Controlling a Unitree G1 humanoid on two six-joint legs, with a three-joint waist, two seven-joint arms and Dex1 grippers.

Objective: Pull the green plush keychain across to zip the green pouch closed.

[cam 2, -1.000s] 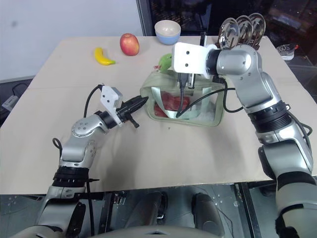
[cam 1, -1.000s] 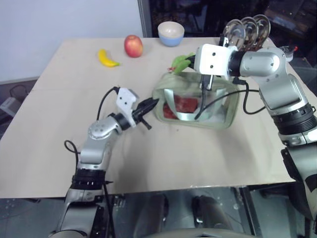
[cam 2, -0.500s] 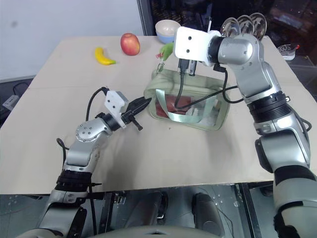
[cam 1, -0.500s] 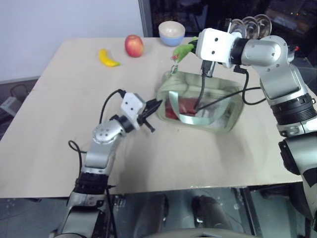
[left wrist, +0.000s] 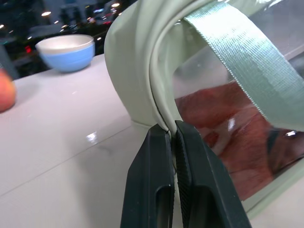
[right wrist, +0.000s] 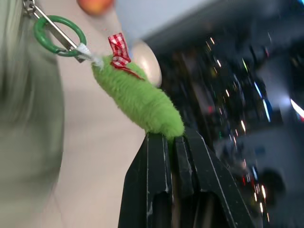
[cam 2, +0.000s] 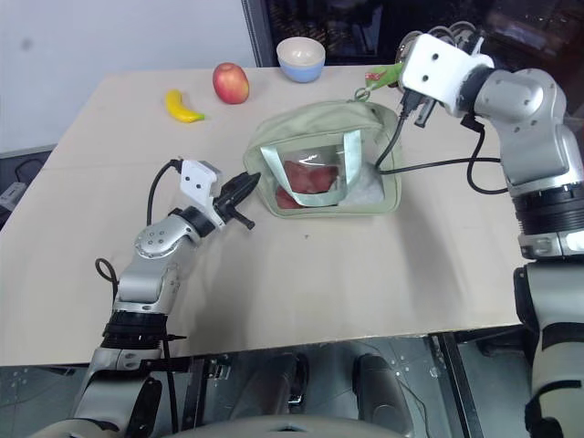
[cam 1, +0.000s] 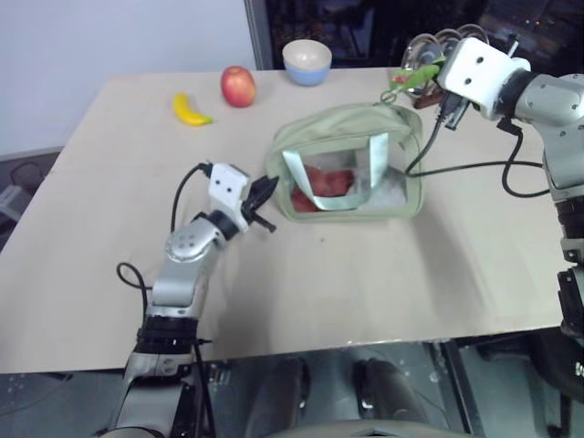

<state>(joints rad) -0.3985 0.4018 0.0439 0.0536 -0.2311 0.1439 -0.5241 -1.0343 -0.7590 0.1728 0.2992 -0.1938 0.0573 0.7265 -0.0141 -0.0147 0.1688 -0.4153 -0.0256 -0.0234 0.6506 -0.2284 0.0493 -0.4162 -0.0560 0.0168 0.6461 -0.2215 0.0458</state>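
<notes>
One pouch (cam 1: 347, 169) sits mid-table (cam 1: 365, 292), with one red mass behind its clear window and one pale strap handle over the front. The left gripper (cam 1: 263, 195) is nearest, its arm rising from the table's near edge with the forearm angled up and across toward the pouch; its two black fingers (left wrist: 156, 190) are pressed together on the pouch's left end seam, the folded fabric edge sitting right at their tips. Beyond the pouch, the right arm reaches in from the right side, bent at the elbow, wrist held high and roughly level. The right gripper (right wrist: 172, 140) is clamped on the tail of the one keychain (right wrist: 137, 97), which stretches away from its tips to a red checked bow and a green ring (right wrist: 59, 35) hooked to the pouch's zipper at the top right corner. Farther back, well apart from both grippers, lie one banana (cam 1: 192, 109), one apple (cam 1: 237, 86) and one bowl (cam 1: 307, 62), with a rack of round metal plates (cam 1: 433, 46) behind the right gripper.
</notes>
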